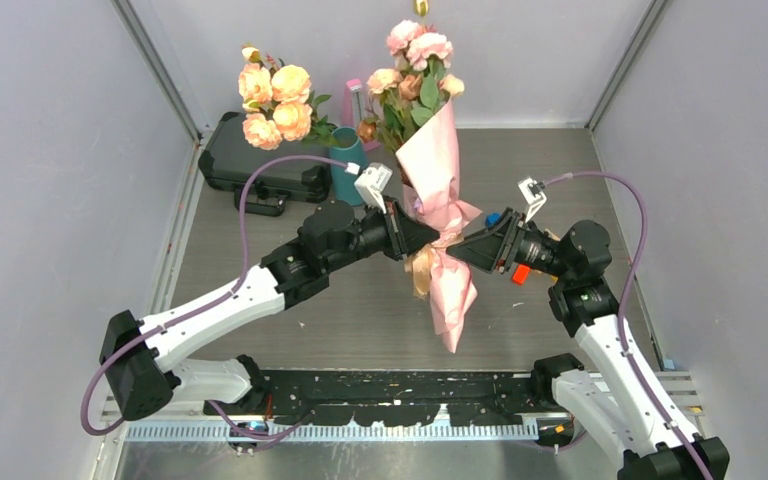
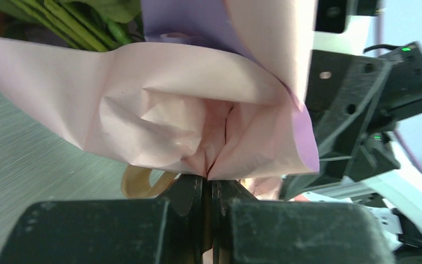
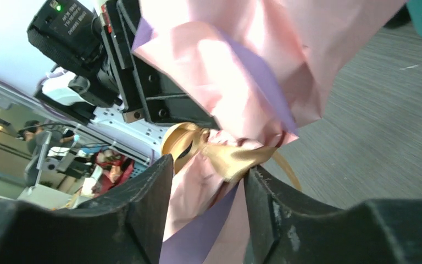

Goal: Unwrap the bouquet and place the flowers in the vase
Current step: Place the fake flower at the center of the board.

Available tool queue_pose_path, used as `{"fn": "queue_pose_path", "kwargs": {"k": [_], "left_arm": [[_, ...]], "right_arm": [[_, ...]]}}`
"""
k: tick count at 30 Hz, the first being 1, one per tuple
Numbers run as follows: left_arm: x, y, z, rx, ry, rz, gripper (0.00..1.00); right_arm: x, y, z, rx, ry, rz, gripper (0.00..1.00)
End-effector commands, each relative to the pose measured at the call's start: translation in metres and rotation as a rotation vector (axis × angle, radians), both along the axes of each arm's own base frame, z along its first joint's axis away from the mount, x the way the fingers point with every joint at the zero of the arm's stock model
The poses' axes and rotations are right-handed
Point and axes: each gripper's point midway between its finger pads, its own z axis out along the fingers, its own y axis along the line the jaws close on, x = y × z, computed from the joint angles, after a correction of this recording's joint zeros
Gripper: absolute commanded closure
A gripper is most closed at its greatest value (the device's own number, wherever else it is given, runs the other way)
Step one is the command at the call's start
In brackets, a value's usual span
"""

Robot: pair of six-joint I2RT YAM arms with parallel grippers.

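1. Table (image 1: 380,320): grey, both arms reaching in from the near edge.
2. Bouquet (image 1: 438,165): held up over mid-table between the two grippers, blooms toward the far wall, paper tail toward the arms. Still wrapped.
3. Case (image 1: 250,160): black, far left corner.
4. Peach roses (image 1: 275,100): far left, above the case and vase.
5. Flowers (image 1: 415,55): pink, cream and brown heads, out of the top of the wrap.
6. Paper (image 2: 187,93): pink with lilac lining, creased.
7. Vase (image 1: 346,175): teal, upright, just left of the bouquet, beside the case.
8. Pink object (image 1: 357,100): behind the vase.
9. Ribbon (image 3: 225,157): tan, tied at the waist of the wrap.
10. Left gripper (image 2: 209,179): jaws pinched tight on a fold of paper.
11. Right gripper (image 3: 209,181): jaws parted, ribbon knot and paper between them.
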Motion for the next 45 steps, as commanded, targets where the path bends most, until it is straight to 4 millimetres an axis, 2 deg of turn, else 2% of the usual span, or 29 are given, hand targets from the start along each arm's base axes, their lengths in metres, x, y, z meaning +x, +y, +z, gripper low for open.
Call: {"fn": "queue_pose_path", "kwargs": {"k": [1,4,12,16,18,21,26,30,36,41,45], "left_arm": [[0.017,0.021,-0.018,0.11,-0.057,0.062,1.0],[0.024,0.026,-0.035,0.19,-0.058,0.062,1.0],[0.033,0.034,-0.101,0.505,-0.086,-0.014,1.0],[0.032,0.039,-0.148,0.678,-0.055,-0.088,1.0],[0.029,0.042,-0.165,0.736,-0.041,-0.124,1.0],[0.028,0.045,-0.179,0.784,-0.057,-0.124,1.0],[0.021,0.043,-0.205,0.924,-0.101,-0.137,1.0],[0.016,0.047,-0.23,1.056,-0.094,-0.113,1.0],[0.006,0.039,-0.249,1.107,-0.076,-0.091,1.0],[-0.002,0.025,-0.249,1.047,-0.04,-0.132,0.99],[-0.008,0.02,-0.238,1.017,-0.01,-0.148,0.68]], "right_arm": [[0.007,-0.007,-0.011,-0.061,-0.033,-0.089,0.42],[0.007,-0.011,-0.023,-0.086,-0.008,-0.121,0.38],[0.018,-0.031,-0.06,-0.194,0.081,-0.294,0.37],[0.022,-0.04,-0.071,-0.225,0.096,-0.365,0.37],[0.022,-0.043,-0.075,-0.237,0.101,-0.383,0.37],[0.026,-0.05,-0.083,-0.266,0.121,-0.428,0.36],[0.046,-0.075,-0.113,-0.359,0.24,-0.603,0.36],[0.053,-0.084,-0.134,-0.422,0.345,-0.656,0.36],[0.059,-0.094,-0.152,-0.434,0.435,-0.731,0.35],[0.056,-0.091,-0.159,-0.425,0.472,-0.721,0.33],[0.051,-0.086,-0.16,-0.423,0.477,-0.684,0.32]]}}
